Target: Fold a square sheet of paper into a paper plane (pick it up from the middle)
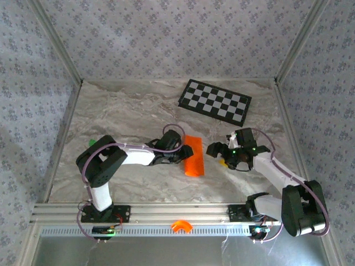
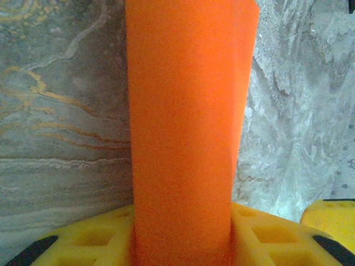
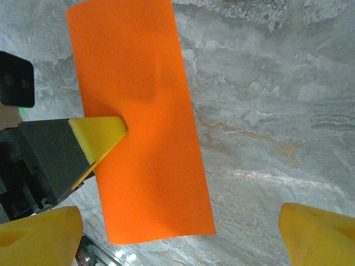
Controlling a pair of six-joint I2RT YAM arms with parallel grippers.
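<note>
The square sheet of paper (image 1: pixel 194 158) is bright orange and folded into a narrow rectangle, resting on the marble table between the two arms. My left gripper (image 1: pixel 186 152) is part open around its left long edge. In the left wrist view the paper (image 2: pixel 183 138) runs up from between the yellow fingers (image 2: pixel 89 238) of the left gripper (image 2: pixel 182 241). My right gripper (image 1: pixel 218 155) hovers just right of the paper, open and holding nothing. In the right wrist view the paper (image 3: pixel 141 122) lies left of centre with one left finger (image 3: pixel 100 136) on top of it, and the right gripper (image 3: pixel 183 238) has its fingertips wide apart.
A black-and-white checkerboard (image 1: pixel 215 101) lies at the back right. A small orange arch-shaped part (image 1: pixel 181 225) sits on the front rail. A tiny green piece (image 1: pixel 92 142) peeks out behind the left arm. Patterned walls enclose the table on three sides.
</note>
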